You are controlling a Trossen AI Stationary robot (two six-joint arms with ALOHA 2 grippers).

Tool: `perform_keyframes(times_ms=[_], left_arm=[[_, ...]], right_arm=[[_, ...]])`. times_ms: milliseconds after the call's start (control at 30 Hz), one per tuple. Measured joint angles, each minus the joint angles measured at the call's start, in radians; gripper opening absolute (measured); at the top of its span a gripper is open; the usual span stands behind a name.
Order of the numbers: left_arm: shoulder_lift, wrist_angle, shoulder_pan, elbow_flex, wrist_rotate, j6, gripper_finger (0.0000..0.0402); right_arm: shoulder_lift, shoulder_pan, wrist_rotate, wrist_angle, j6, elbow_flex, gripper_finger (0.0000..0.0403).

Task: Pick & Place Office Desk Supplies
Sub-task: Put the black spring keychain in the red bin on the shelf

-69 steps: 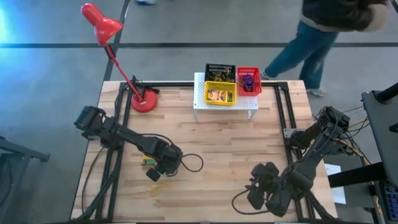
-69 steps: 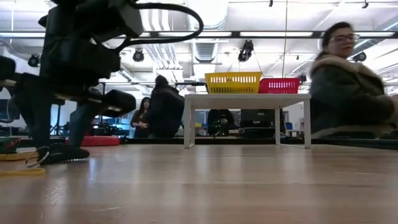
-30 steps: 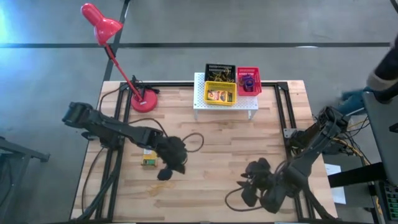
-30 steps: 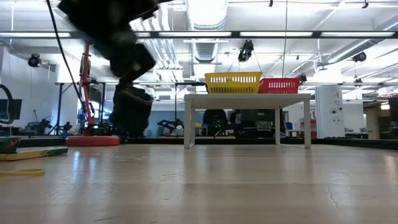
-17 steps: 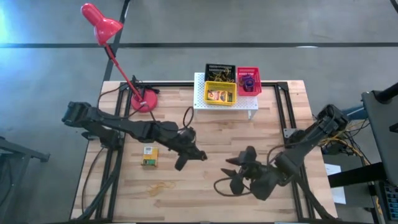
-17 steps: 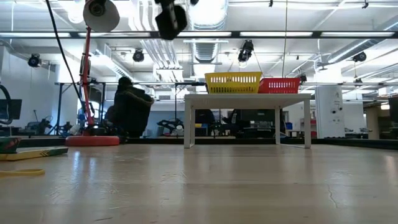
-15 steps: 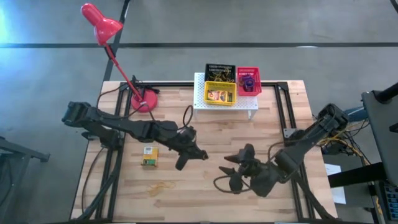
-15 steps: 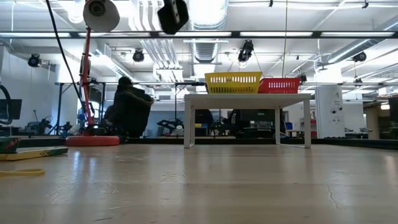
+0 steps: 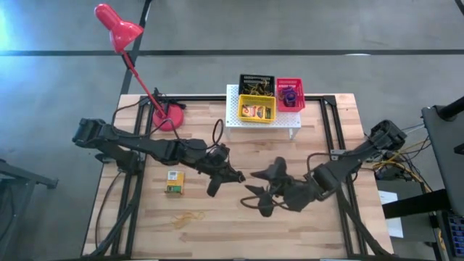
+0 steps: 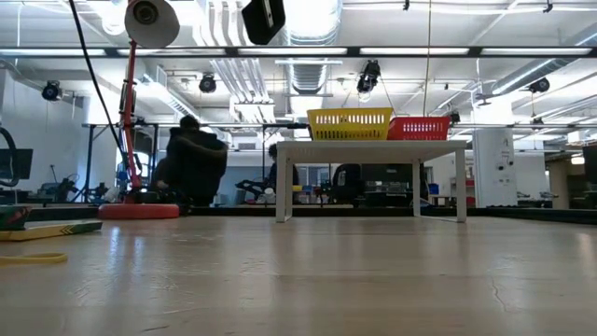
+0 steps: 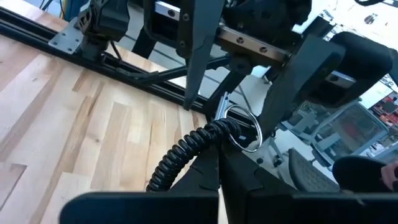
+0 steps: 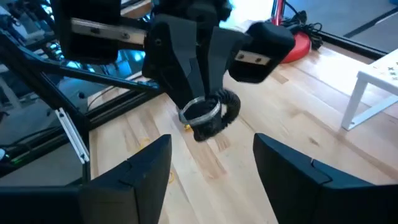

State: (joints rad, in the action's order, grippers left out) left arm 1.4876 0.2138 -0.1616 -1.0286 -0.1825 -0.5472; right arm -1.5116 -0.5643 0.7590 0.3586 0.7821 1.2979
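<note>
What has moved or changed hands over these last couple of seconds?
The left gripper, shut on a black ring, lifted from the table's left front and swung to mid-table. The right gripper came in from the right front toward it and opened; it has not taken the ring. The card box, the rubber bands, the trays on the white stand and the lamp stayed put.

High view: the stand (image 9: 263, 120) sits at the bench's (image 9: 304, 225) upper centre, carrying three trays (image 9: 257, 108); the lamp base (image 9: 167, 117) lies to its left. A card box (image 9: 173, 182) lies left of centre, a rubber band (image 9: 188, 217) below it. The left end effector (image 9: 230, 175) and right end effector (image 9: 258, 191) face each other at mid-bench.
</note>
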Motion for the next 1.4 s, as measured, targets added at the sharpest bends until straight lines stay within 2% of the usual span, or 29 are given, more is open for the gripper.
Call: perform_keyframes(times_ms=[200, 600, 700, 900, 1000, 1133, 1267, 1400], left_arm=[[0.000, -0.001, 0.000, 0.000, 0.000, 0.000, 0.0001], [0.000, 0.002, 0.001, 0.000, 0.003, 0.000, 0.0001], [0.000, 0.003, 0.000, 0.000, 0.002, 0.000, 0.0001], [0.000, 0.000, 0.000, 0.000, -0.001, -0.001, 0.0009], [0.000, -0.006, 0.000, 0.001, -0.001, 0.025, 0.0043], [0.000, -0.012, 0.001, 0.001, -0.004, 0.069, 0.0119], [0.000, -0.007, 0.001, 0.001, -0.033, 0.079, 0.0196], [-0.002, -0.015, 0.001, 0.000, -0.088, 0.089, 0.0254]], right_arm=[[-0.009, 0.026, -0.034, -0.064, -0.056, 0.000, 0.0194], [-0.027, 0.084, -0.099, -0.096, -0.058, 0.000, 0.0137], [-0.023, 0.087, -0.109, -0.107, -0.064, 0.000, 0.0110], [-0.020, 0.086, -0.113, -0.102, -0.063, 0.000, 0.0027], [-0.019, 0.085, -0.117, -0.103, -0.045, 0.000, 0.0018], [-0.015, 0.085, -0.133, -0.080, 0.041, 0.001, 0.0018], [-0.013, 0.084, -0.162, 0.032, 0.174, 0.001, 0.0018], [-0.009, 0.086, -0.215, 0.147, 0.299, -0.001, 0.0018]])
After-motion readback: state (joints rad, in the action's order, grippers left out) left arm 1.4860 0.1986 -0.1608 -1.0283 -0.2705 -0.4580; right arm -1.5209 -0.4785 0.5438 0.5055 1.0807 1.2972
